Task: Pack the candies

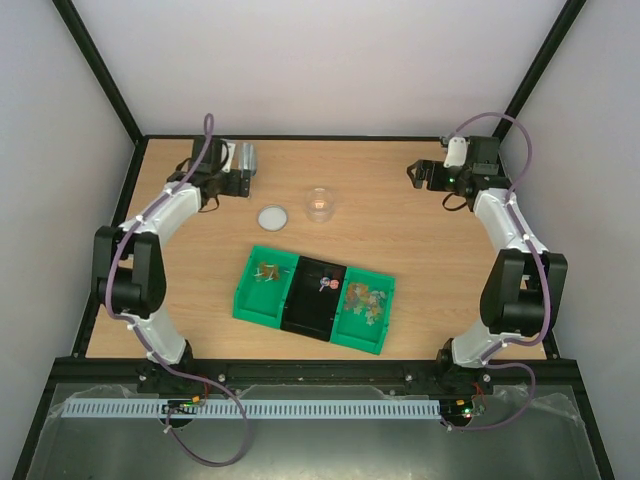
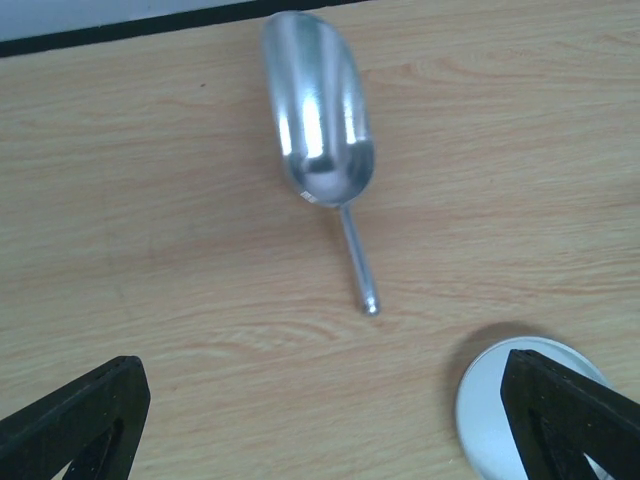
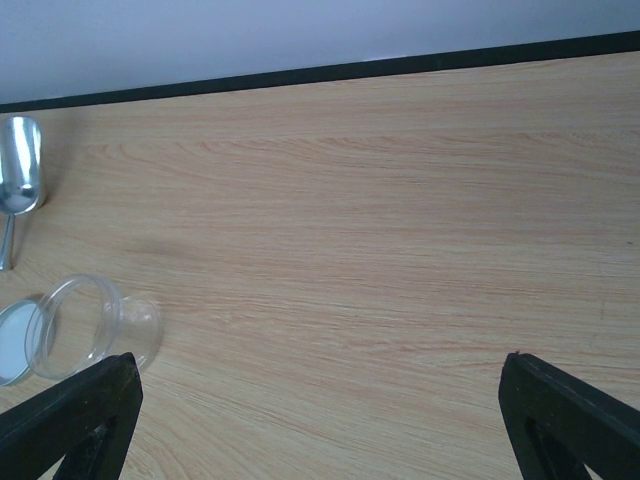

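The candies lie in three bins side by side near the table's middle: a few gold ones (image 1: 266,271) in the left green bin (image 1: 247,300), a few pink and red ones (image 1: 327,285) in the black bin (image 1: 305,312), and many mixed ones (image 1: 364,300) in the right green bin (image 1: 380,325). My left gripper (image 1: 240,183) is open and empty at the far left, just short of the metal scoop (image 2: 318,120); in the left wrist view the gripper (image 2: 320,440) has the scoop's handle end ahead of it. My right gripper (image 1: 413,175) is open and empty at the far right; in its wrist view (image 3: 320,430) it is over bare wood.
A round white lid (image 1: 272,216) lies on the table and shows partly under my left gripper's right finger (image 2: 570,410). A clear plastic cup (image 1: 320,204) stands beside the lid and also shows in the right wrist view (image 3: 90,325). A black frame edges the table's far side.
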`<state>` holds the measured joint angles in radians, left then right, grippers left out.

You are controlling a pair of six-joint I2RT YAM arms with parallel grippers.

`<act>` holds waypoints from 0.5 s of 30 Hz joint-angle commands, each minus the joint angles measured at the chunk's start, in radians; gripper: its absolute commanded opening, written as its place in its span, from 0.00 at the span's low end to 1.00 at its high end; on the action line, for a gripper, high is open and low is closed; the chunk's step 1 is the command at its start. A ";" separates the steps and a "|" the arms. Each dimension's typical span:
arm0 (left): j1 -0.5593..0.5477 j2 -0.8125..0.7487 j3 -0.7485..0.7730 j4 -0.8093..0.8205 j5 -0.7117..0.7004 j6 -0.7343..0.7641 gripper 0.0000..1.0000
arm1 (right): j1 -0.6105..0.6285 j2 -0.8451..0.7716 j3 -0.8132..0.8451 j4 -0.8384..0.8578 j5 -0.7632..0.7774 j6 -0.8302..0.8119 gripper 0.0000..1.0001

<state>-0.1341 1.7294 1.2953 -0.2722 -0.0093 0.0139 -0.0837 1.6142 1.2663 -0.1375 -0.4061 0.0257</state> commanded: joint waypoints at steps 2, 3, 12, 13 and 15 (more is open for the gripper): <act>-0.060 0.076 0.003 0.120 -0.110 -0.059 1.00 | 0.008 -0.035 -0.017 -0.058 0.028 -0.029 0.99; -0.069 0.096 0.008 0.134 -0.128 -0.070 0.99 | 0.008 -0.035 -0.017 -0.058 0.030 -0.028 0.99; -0.089 0.317 0.155 0.147 -0.201 -0.142 0.91 | 0.010 -0.034 -0.020 -0.071 0.031 -0.025 0.99; -0.090 0.337 0.169 0.147 -0.210 -0.145 0.90 | 0.010 -0.036 -0.021 -0.073 0.032 -0.025 0.99; -0.090 0.375 0.195 0.147 -0.229 -0.153 0.88 | 0.010 -0.043 -0.025 -0.076 0.034 -0.030 0.99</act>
<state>-0.2195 2.0537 1.4254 -0.1459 -0.1753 -0.1024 -0.0788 1.6081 1.2583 -0.1638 -0.3786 0.0093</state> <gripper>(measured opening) 0.897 0.986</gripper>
